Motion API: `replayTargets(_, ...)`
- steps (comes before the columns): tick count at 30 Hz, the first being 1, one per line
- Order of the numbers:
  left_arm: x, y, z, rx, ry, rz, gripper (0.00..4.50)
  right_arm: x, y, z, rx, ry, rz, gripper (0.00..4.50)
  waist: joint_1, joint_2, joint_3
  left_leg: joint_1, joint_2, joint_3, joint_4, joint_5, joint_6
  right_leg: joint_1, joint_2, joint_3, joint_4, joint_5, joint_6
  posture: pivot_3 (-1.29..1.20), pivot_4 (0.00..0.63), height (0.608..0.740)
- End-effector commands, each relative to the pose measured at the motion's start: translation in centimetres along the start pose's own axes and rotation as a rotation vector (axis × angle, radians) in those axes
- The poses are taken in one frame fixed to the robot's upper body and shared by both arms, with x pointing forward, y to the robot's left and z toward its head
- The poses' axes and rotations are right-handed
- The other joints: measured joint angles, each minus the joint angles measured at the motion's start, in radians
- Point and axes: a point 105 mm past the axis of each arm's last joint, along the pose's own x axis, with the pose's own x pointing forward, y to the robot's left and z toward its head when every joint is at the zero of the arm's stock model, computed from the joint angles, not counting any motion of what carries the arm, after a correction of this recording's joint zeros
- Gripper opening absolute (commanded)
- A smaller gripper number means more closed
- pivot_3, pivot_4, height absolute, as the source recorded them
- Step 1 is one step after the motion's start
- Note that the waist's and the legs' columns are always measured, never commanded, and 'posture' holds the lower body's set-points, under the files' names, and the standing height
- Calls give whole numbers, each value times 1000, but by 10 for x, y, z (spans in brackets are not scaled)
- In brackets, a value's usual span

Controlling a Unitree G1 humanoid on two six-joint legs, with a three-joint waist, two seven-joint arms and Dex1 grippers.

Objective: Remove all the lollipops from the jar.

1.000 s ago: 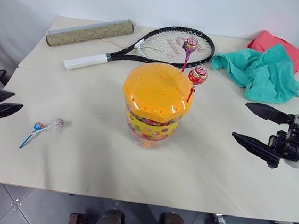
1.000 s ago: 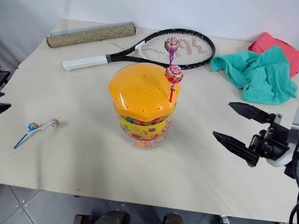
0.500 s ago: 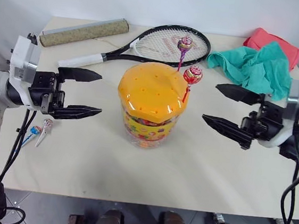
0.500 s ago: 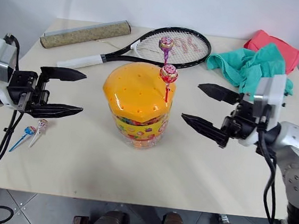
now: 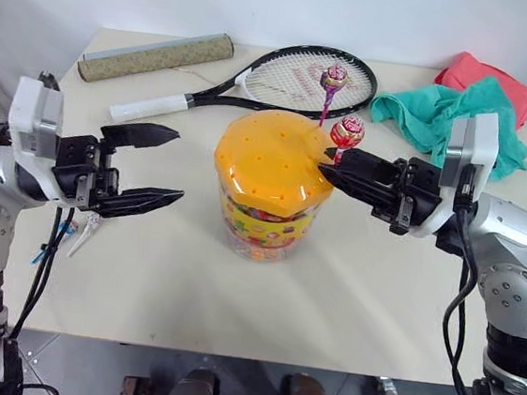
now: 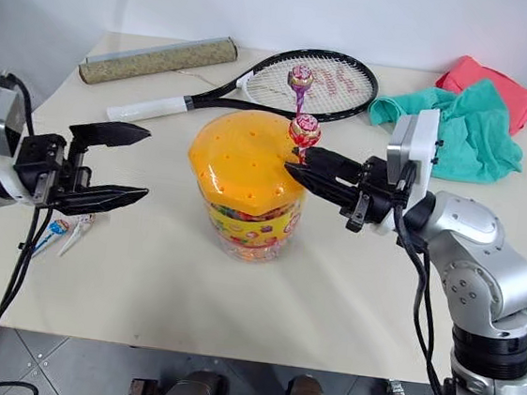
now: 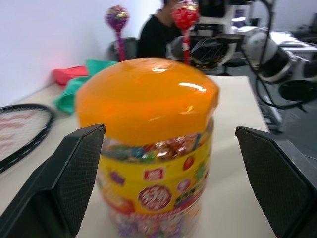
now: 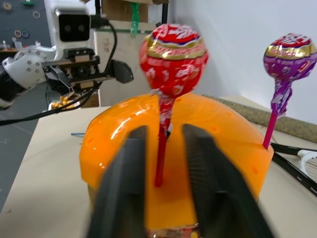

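Observation:
The jar (image 5: 263, 218) stands mid-table, a clear tub of sweets under a wide orange lid (image 5: 269, 158) dotted with holes. A red lollipop (image 5: 348, 131) and a purple lollipop (image 5: 334, 77) stand upright in holes on the lid's right side. My right gripper (image 5: 327, 167) reaches in from the right and is closing around the red lollipop's stick (image 8: 159, 158), just above the lid. My left gripper (image 5: 178, 164) is open, level with the jar and a short way to its left, touching nothing. Two more lollipops (image 6: 65, 230) lie on the table at the left, partly behind my left arm.
A tennis racket (image 5: 300, 77) and a rolled mat (image 5: 156, 56) lie at the back of the table. A teal cloth (image 5: 442, 117) over a red cloth (image 5: 488, 78) sits at the back right. The table's front edge (image 5: 247, 354) is near.
My right gripper moved left to the jar and is closing around the red lollipop's stick. My left gripper came in from the left edge, opened wide and is still moving beside the jar.

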Motion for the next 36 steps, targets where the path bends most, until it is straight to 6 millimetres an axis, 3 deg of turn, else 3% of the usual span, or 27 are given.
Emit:
replayTargets(1,-21,3,0,-1,-1,63,4500,-2,4,16,-37,-78,41,10,0,0,0,0,0,0,0,0,0,0,0,0,0,0,0,0,150,740)
replayTargets(4,-24,3,0,-25,-27,81,4500,-8,4,34,-17,-201,64,10,0,0,0,0,0,0,0,0,0,0,0,0,0,0,0,0,150,740)
replayTargets(8,-13,1,4,-26,-70,46,4500,-27,-22,73,-65,-299,-65,10,4,0,0,0,1,-2,0,0,0,0,-2,-1,0,0,0,0,150,740)
replayTargets(10,-8,-2,3,-19,-62,18,4500,-47,-39,81,-60,-250,-161,10,6,0,0,0,1,-3,1,0,0,1,-2,-1,0,0,0,0,150,740)
replayTargets(13,-4,-6,5,-20,-42,-23,4500,-110,-79,34,62,204,-448,10,13,0,0,-1,-1,-5,0,0,0,2,-3,-3,0,1,-1,0,150,740)
replayTargets(16,-5,-7,3,-29,-16,-41,4500,-172,-87,-24,98,622,-585,10,9,-2,-1,-1,-4,1,-1,0,1,3,-1,-2,-1,2,-3,0,150,740)
replayTargets(19,-6,-7,0,-32,1,-50,4500,-198,-87,-59,99,807,-613,10,-5,0,0,0,-3,6,-2,0,1,2,-1,-1,-1,2,-3,0,150,740)
replayTargets(23,-2,-10,-1,-33,6,-73,4500,-219,-85,-106,188,914,-683,10,-27,3,0,1,2,16,-1,0,1,-1,0,1,-1,2,-3,0,150,740)
replayTargets(28,-1,-11,-1,-14,27,-80,4500,-244,-78,-139,271,1088,-762,10,-23,3,0,0,2,15,-1,0,1,-3,0,1,0,2,-3,0,150,740)
replayTargets(30,-2,-11,1,-5,29,-79,4500,-248,-77,-144,278,1106,-771,10,-20,0,-1,0,2,14,-1,0,1,-2,0,1,0,2,-3,0,150,740)
replayTargets(34,-6,-10,5,6,35,-68,4500,-245,-75,-136,312,1055,-770,968,-3,-1,-2,1,2,12,2,0,1,1,0,0,-2,2,-2,0,150,740)
replayTargets(36,-8,-9,8,34,20,-47,4500,-239,-80,-118,267,972,-753,1654,5,-1,-2,1,2,12,2,0,1,1,0,0,-2,2,-2,0,150,740)
